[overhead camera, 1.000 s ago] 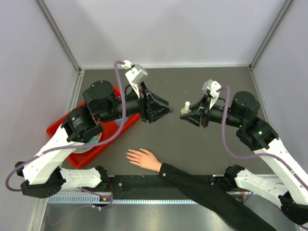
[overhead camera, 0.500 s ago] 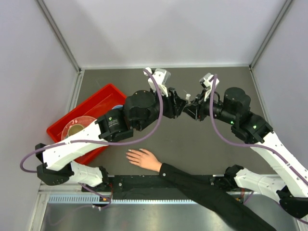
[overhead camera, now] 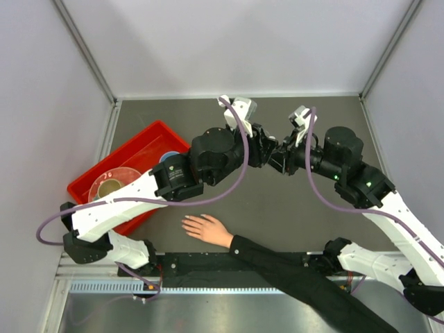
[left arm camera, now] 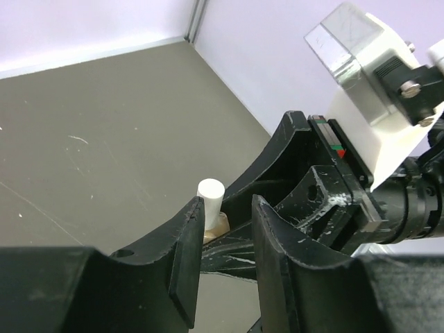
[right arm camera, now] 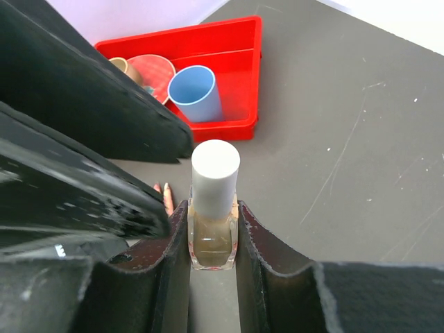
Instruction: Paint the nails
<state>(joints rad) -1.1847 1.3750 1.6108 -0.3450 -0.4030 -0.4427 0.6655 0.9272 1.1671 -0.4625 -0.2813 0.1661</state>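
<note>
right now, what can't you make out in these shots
- nails: too small in the top view to tell if painted. In the right wrist view the left hand hides all but two fingertips.
- polish bottle: in the top view, hidden between the left hand and right hand.
- white cap: in the left wrist view, the left hand's own finger covers any contact.
</note>
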